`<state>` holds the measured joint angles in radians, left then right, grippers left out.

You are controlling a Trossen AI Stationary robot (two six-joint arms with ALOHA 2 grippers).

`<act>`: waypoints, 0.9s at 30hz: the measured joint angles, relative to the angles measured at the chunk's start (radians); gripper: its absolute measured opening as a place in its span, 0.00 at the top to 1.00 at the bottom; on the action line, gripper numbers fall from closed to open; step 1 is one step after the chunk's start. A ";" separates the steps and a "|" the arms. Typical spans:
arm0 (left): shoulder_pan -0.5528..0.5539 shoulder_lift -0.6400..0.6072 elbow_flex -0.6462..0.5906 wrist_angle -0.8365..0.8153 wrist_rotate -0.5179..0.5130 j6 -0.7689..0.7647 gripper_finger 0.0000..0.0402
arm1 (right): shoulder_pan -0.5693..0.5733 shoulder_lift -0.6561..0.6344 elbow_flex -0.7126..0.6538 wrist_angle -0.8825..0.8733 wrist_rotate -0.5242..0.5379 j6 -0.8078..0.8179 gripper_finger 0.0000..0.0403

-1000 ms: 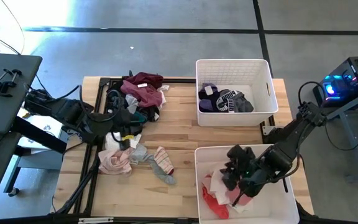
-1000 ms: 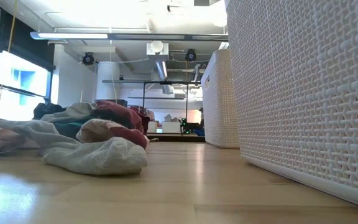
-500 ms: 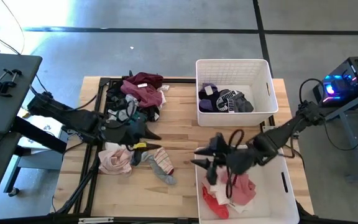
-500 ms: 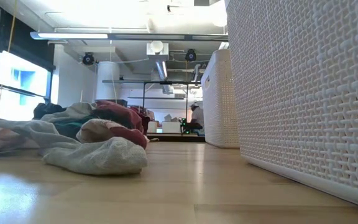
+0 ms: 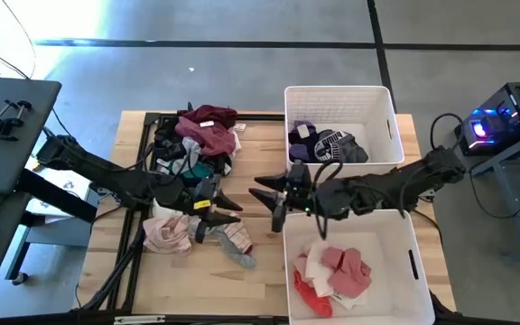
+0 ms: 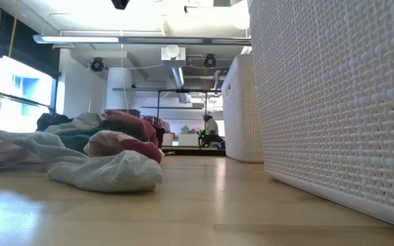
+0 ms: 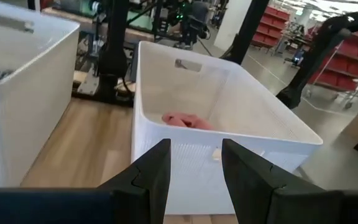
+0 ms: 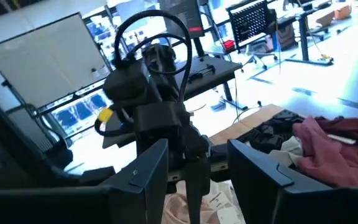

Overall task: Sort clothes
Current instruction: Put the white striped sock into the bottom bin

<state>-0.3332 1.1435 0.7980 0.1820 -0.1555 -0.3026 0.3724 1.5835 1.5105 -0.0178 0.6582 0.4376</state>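
1. Sitting in a heap at the table's left side, the clothes (image 5: 197, 149) await sorting; some already lie in both bins (image 5: 395, 144).
2. Left gripper (image 5: 227, 208) open, empty, over the heap's edge.
3. Right gripper (image 5: 264, 191) open, empty, likely reaching for another piece.

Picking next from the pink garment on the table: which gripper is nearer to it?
Left. The left gripper is open just beside the pink garment, toward the bins. The right gripper is open farther off, over bare table.
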 joint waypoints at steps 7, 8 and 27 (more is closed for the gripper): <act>0.003 0.000 -0.001 -0.089 0.011 0.076 0.67 | -0.006 0.064 0.000 0.006 -0.066 0.032 0.63; 0.006 0.000 -0.001 -0.110 0.014 0.066 0.67 | -0.006 0.069 0.000 0.007 -0.066 0.034 0.63; 0.053 0.066 -0.245 -0.189 0.186 0.478 0.67 | -0.003 0.083 0.000 0.002 -0.030 0.059 0.63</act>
<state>-0.2806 1.2096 0.5529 -0.0075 0.0305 0.1755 0.3691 1.6661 1.5101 -0.0154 0.6285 0.4969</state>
